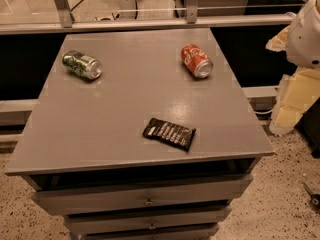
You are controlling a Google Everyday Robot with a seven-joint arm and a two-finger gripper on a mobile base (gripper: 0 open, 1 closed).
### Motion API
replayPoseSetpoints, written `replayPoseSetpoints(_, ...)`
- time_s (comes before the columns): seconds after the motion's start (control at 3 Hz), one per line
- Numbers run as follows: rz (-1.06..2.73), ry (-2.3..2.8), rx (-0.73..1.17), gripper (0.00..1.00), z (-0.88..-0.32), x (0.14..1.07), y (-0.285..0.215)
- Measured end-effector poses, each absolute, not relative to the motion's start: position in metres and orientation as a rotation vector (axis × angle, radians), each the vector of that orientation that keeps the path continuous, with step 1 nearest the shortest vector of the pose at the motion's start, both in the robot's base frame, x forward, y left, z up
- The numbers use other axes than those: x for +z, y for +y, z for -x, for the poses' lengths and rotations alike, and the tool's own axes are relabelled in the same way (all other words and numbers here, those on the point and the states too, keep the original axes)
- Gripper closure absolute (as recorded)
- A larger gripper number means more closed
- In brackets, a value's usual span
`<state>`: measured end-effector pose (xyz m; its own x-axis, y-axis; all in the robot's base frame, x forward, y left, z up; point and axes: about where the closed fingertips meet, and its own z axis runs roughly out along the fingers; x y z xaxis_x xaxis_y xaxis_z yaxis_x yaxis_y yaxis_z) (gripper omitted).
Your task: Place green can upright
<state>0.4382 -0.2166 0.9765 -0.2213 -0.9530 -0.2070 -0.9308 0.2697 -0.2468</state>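
Observation:
The green can (82,64) lies on its side at the far left of the grey cabinet top (115,119), its silver end facing front right. Its body is mottled green and white. A white rounded part of my arm (305,34) shows at the upper right edge, beyond the cabinet's right side and far from the can. My gripper is in view at the right edge, open.
A red-orange can (196,61) lies on its side at the far right of the top. A black snack packet (169,133) lies flat near the front middle. The cabinet has drawers (145,196) below. A metal rail (150,24) runs behind, and my gripper's fingers hang at the right.

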Motion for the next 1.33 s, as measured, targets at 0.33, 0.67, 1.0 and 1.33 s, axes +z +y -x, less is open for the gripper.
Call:
replayPoseSetpoints(0.33, 1.724, 2.231, -0.1, 0.0, -0.438, 0.977, -0.217)
replayPoseSetpoints(0.67, 1.723, 2.196, -0.086, 0.0, -0.472, 0.975, -0.189)
replayPoseSetpoints(1.0, 1.66, 2.149, -0.046, 0.0, -0.553, 0.976, -0.132)
replayPoseSetpoints(1.33, 1.589, 2.109, -0.01, 0.0, -0.607, 0.981, -0.091)
